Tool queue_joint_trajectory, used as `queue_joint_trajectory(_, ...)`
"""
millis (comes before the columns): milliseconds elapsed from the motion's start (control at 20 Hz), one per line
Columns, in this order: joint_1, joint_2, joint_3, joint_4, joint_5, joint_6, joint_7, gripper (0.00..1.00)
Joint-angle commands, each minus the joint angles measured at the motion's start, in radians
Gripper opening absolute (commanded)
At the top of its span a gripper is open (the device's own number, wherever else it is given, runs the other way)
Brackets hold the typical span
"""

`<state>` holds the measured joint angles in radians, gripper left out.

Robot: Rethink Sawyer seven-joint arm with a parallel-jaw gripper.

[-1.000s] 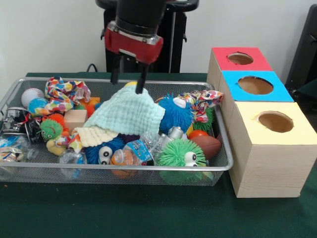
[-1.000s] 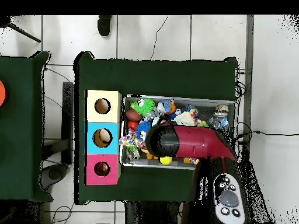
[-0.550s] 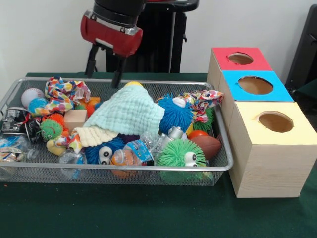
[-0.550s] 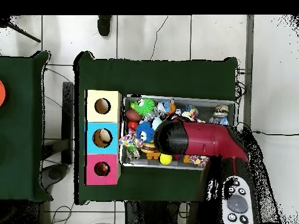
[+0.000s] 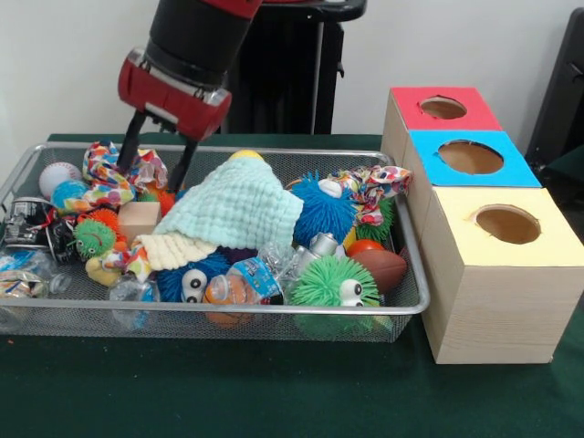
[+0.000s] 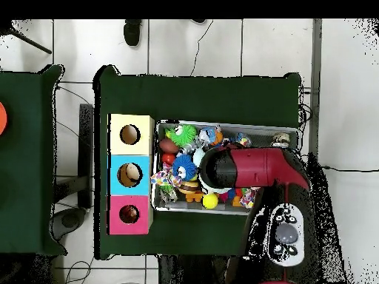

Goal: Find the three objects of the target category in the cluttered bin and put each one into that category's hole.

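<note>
Green-covered bench (image 5: 274, 392) against a white wall, wire bin (image 5: 55, 315) crammed with toys on the left and a row of three hole-topped boxes on the right: red box (image 5: 438, 109), blue box (image 5: 470, 160), yellow box (image 5: 506, 228). Tool (image 5: 157, 160) hanging over the bin's far left part, prongs apart and gripping nothing, tips right by the polka-dot cloth (image 5: 114, 173) and just left of the mint washcloth (image 5: 233, 210). Fuzzy blue ball (image 5: 324, 210), green fuzzy ball (image 5: 333, 283) and little football (image 5: 383, 266) all sitting in the bin's right end near the boxes.
</note>
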<state>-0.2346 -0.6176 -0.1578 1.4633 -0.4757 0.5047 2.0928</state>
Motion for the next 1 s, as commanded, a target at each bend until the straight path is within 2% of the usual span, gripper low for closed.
queue_joint_trajectory(50, -0.055, 0.158, 0.043, -0.079, -0.130, -0.099, -0.062, 1.00)
queue_joint_trajectory(400, -0.103, 0.219, 0.116, -0.118, -0.201, -0.014, -0.224, 1.00)
queue_joint_trajectory(800, -0.152, 0.293, 0.203, -0.192, -0.276, 0.037, -0.349, 1.00)
queue_joint_trajectory(1000, -0.185, 0.317, 0.260, -0.199, -0.293, 0.040, -0.384, 1.00)
